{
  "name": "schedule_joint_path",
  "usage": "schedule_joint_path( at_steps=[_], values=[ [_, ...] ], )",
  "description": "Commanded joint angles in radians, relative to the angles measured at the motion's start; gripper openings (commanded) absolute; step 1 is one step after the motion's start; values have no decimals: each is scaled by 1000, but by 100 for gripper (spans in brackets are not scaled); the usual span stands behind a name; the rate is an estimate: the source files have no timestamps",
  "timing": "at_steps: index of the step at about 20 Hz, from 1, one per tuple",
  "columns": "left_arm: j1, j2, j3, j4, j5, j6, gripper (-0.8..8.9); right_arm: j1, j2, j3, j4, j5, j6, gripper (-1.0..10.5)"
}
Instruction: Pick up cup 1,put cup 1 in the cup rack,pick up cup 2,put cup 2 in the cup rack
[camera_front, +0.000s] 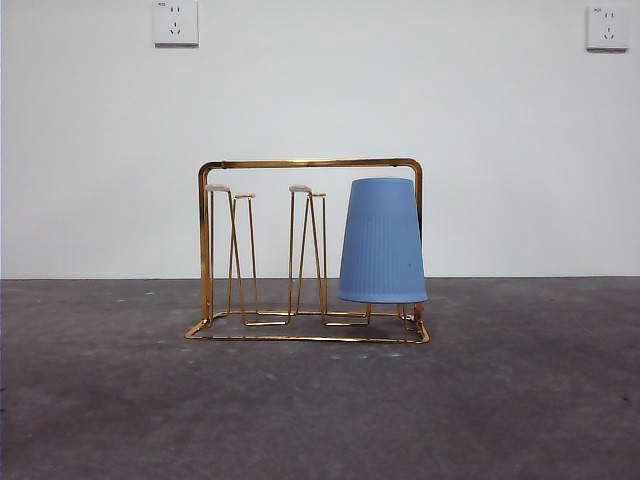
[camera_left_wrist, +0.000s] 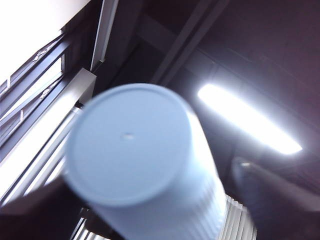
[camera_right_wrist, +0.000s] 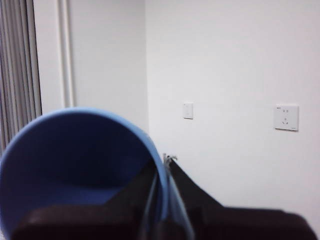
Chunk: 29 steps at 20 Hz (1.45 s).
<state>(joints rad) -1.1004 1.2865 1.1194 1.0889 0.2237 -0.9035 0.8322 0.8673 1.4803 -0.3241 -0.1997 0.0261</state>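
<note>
Gold cup rack (camera_front: 310, 163) holds inverted cup 1 (camera_front: 382, 240), sockets (camera_front: 175, 22) behind

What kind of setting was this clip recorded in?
Probably an indoor lab or test room, not a kitchen: a bare white wall with power sockets, a plain grey table, and only a gold wire rack holding a cup.

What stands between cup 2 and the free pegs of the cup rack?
Nothing visible. The right gripper pinches cup 2 out of the front view; cup 1 covers only one end peg of the cup rack, and the other pegs are bare.
</note>
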Motion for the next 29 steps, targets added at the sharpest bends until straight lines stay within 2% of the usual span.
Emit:
schedule_joint_path(
  at_steps=[1,6,10,12,19,24,29],
  values=[
    [-1,-2,-3,30,12,-5,231,0,11,-4,-17,12,-4,-12],
    [0,-2,-3,26,12,-5,90,0,14,-4,-44,13,-4,-12],
    [0,-2,-3,26,12,-4,80,0,14,-4,-84,13,-5,-12],
    [0,-2,-3,26,11,-2,-18,0,14,-4,-108,12,-5,-12],
    [0,-2,-3,27,12,0,-7,0,13,-4,-200,13,-5,13],
    [14,-9,-3,26,12,1,-7,0,0,-4,-240,12,-3,162],
    [32,-22,-3,24,19,1,-7,0,-27,-4,-285,14,0,164]
  ],
)
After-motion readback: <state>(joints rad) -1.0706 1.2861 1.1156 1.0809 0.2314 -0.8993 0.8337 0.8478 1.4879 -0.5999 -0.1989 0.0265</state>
